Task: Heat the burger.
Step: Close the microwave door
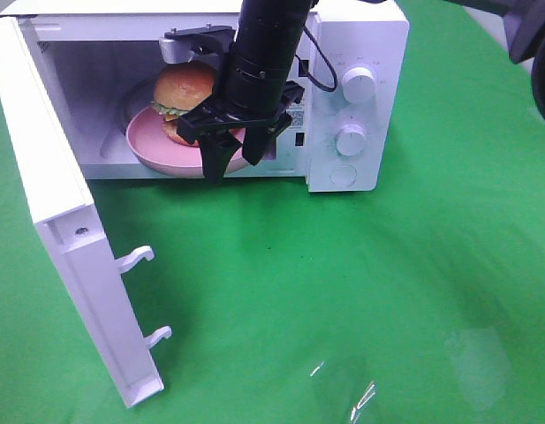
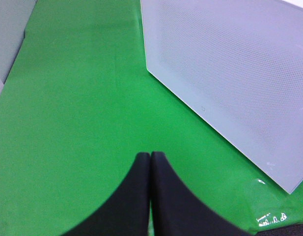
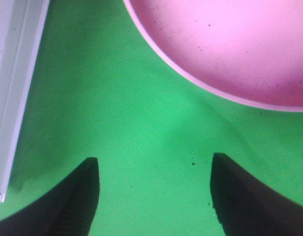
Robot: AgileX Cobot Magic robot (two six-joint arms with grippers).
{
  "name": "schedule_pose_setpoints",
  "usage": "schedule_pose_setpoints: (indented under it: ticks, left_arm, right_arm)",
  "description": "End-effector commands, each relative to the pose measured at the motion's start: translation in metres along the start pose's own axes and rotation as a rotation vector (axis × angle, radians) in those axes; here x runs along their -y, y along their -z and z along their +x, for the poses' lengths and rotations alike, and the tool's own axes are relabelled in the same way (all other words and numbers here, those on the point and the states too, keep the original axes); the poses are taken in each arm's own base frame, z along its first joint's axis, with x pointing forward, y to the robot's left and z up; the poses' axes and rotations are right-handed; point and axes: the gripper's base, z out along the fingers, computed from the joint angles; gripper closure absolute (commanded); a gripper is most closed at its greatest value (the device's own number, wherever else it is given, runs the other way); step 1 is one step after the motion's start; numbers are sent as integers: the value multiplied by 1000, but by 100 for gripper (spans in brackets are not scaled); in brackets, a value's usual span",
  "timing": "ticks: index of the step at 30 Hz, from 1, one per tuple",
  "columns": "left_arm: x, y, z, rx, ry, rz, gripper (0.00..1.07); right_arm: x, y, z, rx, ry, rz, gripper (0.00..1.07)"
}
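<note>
The green desk point(image 1: 387, 291) fills the exterior high view, with the white microwave point(image 1: 378, 53) at 11 o'clock on it and its 2 knobs on the panel at 3 o'clock of the cavity. Its door point(image 1: 69, 230) stands swung wide toward 8 o'clock. Inside the cavity sits a pink plate point(image 1: 157, 146), its near rim reaching the mouth. The burger point(image 1: 184, 86) rests on that plate, toward 12 o'clock of it. The right gripper point(image 1: 232, 163) hangs just in front of the opening, at 4 o'clock of the plate. Its fingers point(image 3: 77, 196) are spread wide with nothing between them. The left gripper point(image 2: 150, 157) has its fingers pressed together, empty, over bare desk beside the door's outer face. The burger looks light, soft and loosely stacked, with a glossy bun that may slip. It is probably better nudged by the stiff plate rim than squeezed.
</note>
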Motion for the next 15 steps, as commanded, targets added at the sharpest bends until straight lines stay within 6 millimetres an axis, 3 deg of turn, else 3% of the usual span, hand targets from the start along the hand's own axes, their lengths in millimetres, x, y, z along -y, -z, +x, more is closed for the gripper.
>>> schedule_pose_setpoints:
  ticks: [1, 8, 15]
  left_arm:
    - [0, 2, 1, 30, 4, -7, 106]
    - [0, 2, 1, 30, 4, -7, 106]
    - [0, 2, 1, 30, 4, -7, 106]
  right_arm:
    - [0, 5, 3, -29, -85, -4, 49]
    - [-3, 12, 12, -49, -124, -1, 55]
    - [-1, 39, 49, -117, -148, 105, 57]
